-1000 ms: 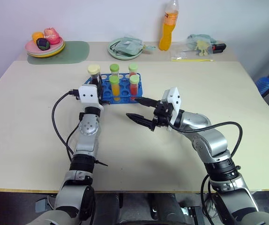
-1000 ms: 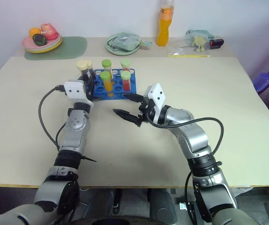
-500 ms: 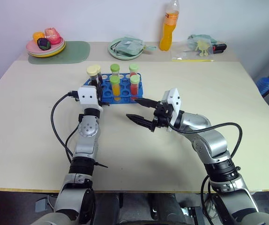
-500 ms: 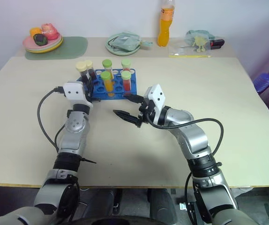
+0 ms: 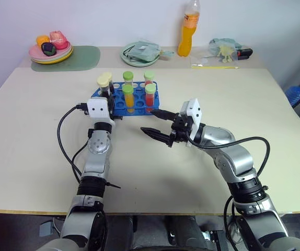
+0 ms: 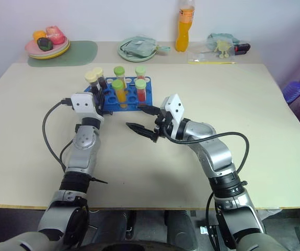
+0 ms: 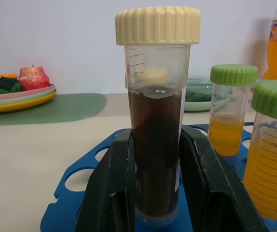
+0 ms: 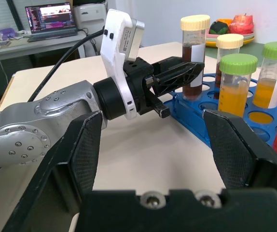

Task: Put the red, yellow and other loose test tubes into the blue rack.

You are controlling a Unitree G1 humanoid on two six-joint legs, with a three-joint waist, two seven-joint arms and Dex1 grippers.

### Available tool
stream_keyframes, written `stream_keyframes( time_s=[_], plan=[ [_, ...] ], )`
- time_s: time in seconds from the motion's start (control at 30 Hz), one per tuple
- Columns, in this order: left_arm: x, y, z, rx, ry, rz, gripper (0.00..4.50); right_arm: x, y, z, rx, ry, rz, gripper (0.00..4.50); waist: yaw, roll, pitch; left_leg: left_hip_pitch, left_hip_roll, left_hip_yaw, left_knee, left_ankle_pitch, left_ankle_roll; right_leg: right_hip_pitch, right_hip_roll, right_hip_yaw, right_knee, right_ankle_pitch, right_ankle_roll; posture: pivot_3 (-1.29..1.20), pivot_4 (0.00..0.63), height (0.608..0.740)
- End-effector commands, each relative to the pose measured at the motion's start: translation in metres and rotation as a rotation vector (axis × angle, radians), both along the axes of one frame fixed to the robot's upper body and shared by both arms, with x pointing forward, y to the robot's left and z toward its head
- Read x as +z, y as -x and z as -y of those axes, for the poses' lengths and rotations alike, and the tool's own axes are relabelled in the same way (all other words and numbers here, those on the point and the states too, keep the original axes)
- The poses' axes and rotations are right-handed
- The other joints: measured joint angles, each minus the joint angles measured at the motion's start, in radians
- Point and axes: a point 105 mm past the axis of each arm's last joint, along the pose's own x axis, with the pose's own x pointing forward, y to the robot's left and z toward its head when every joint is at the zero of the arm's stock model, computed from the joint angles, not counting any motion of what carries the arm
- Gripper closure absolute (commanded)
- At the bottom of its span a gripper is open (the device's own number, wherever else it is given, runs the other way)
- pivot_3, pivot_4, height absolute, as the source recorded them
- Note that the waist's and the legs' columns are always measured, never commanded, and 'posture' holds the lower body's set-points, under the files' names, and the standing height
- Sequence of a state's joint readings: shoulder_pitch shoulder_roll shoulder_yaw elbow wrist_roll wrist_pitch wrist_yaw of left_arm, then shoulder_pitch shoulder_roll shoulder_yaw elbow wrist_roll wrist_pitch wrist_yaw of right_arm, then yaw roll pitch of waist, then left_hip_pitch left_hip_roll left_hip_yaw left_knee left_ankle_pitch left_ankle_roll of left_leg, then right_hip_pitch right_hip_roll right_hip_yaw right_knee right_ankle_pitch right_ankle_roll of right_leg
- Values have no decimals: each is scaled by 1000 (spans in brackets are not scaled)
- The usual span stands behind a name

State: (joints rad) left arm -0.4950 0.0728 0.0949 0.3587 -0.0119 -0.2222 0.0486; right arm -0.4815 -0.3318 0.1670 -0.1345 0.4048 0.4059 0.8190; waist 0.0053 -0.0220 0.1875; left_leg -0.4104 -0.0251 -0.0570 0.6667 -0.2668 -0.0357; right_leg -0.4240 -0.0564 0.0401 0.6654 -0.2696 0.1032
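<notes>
The blue rack stands at the middle of the table. Green-capped tubes stand in it, one with yellow-orange liquid and one with red liquid, with two more behind them. My left gripper is shut on a dark brown test tube with a cream cap, upright at the rack's left end with its lower end down at the holes. A second cream-capped tube stands just behind it. My right gripper hangs open and empty just in front of the rack's right end.
Along the back of the table are a tall orange drink bottle, a green plate with a pouch on it, stacked plates with toy fruit on a green mat, and small items at the right.
</notes>
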Motion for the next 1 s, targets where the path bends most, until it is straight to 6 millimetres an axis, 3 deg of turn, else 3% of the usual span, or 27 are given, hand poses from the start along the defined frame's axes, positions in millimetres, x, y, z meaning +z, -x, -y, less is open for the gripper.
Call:
stream_keyframes(
  time_s=[0.03, 0.13, 0.37, 0.6, 0.7, 0.8, 0.87, 1.0],
  plan=[
    [8, -2, 3, -11, 17, 26, 3779, 11, 3, -2, 11, -25, 47, 812, 1, 0, 0, 0, 0, 0, 0, 0, 0, 0, 0, 0, 0, 0, 0, 0, 150, 729],
    [8, -3, 3, -3, -3, 28, 3779, 11, 3, -2, 10, -24, 49, 812, 2, 0, 0, 0, 0, 0, 0, 0, 0, 0, 0, 0, 0, 0, 0, 0, 150, 729],
    [16, 8, -7, 5, -18, 69, 220, 10, 4, 1, 7, -18, 53, 812, -1, 0, 0, 0, 0, 0, 0, 0, 0, 0, 0, 0, 0, 0, 0, 0, 150, 729],
    [37, 53, -38, -49, -28, 101, 220, 18, -3, 27, -22, 19, 75, 812, -18, 0, 0, 0, 1, 0, -1, 0, 0, 0, 0, 0, 0, 0, 0, 0, 150, 729],
    [22, 95, -77, -137, -198, -68, 220, 16, -19, 89, -153, 115, 51, 812, -21, 1, 0, 1, 1, 0, -1, 0, 0, 1, 0, 0, 0, 0, 0, 0, 150, 729],
    [13, 123, -105, -162, -257, -199, 220, 11, -21, 131, -232, 169, 11, 812, -18, 2, 1, 1, 1, 2, -3, -1, 2, 1, -1, 1, -3, 0, -1, 0, 150, 729],
    [10, 139, -121, -162, -265, -254, 220, 6, -19, 151, -266, 200, -15, 812, -14, 2, 1, 1, 2, 1, -3, -1, 2, 2, -2, 1, -4, -1, -1, 0, 150, 729],
    [5, 153, -124, -187, -311, -325, 220, -2, -21, 171, -295, 226, -41, 812, -16, 3, 1, 10, 3, 1, -2, -1, 2, 14, -2, 0, -7, -2, -4, 0, 150, 729]
  ],
)
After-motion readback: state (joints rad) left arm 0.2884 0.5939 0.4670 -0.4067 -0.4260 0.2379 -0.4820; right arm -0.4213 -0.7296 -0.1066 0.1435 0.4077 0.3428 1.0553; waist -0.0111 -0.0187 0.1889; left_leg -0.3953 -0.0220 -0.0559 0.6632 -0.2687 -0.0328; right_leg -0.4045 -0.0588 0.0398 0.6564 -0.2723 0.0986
